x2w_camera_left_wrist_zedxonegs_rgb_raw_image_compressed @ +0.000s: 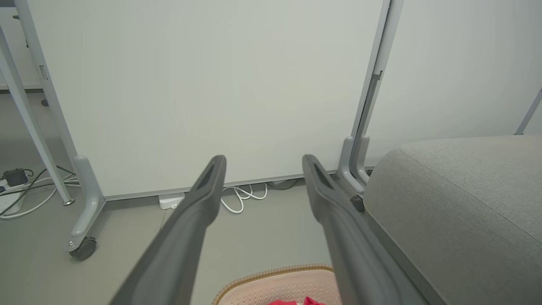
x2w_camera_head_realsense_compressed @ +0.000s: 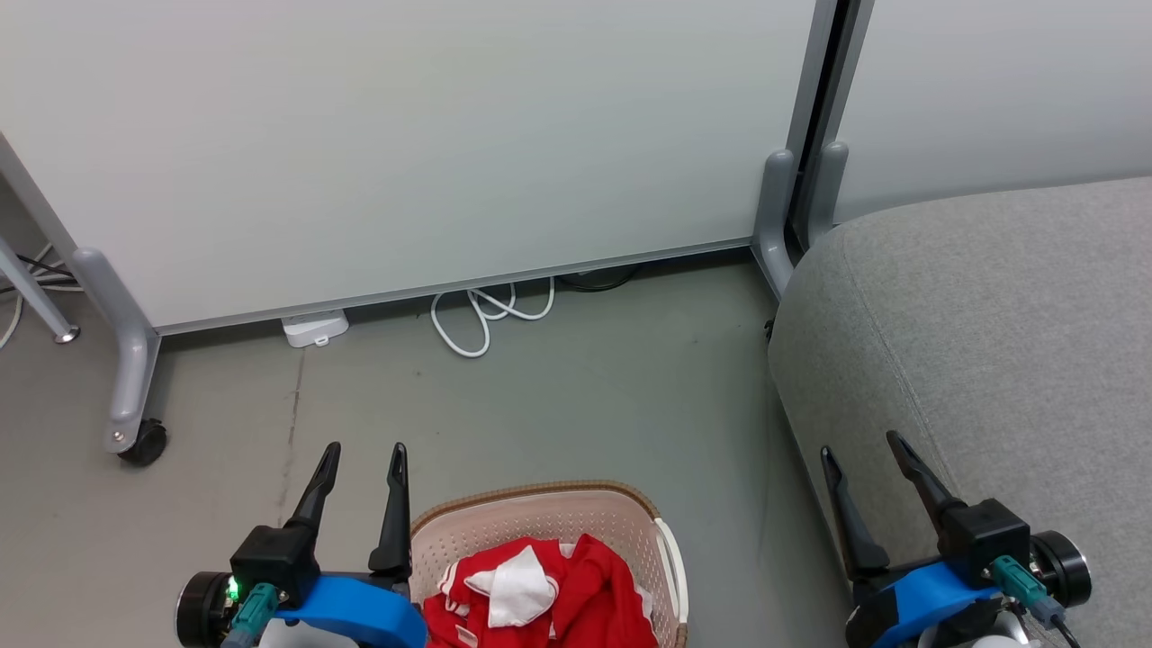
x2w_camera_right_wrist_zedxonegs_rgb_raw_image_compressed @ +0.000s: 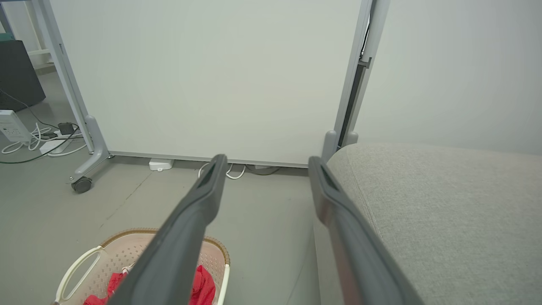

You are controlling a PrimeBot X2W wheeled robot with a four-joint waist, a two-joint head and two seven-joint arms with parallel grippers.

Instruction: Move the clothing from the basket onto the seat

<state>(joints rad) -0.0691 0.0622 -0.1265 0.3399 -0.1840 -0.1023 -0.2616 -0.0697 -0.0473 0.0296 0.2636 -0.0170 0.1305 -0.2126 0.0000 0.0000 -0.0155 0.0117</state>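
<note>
Hovering with left gripper (x2w_camera_head_realsense_compressed: 364,450) released beside basket (x2w_camera_head_realsense_compressed: 540,493), right gripper (x2w_camera_head_realsense_compressed: 859,445) released well right of it; recommending pinching clothing (x2w_camera_head_realsense_compressed: 594,576) at bunched middle.

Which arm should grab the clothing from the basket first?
Left, probably. The left gripper is open right beside the basket, close to the clothing. The right gripper, also open, is over by the seat edge, farther away.

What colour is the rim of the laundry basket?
The basket rim is brown, woven; clearest in the head view.
</note>
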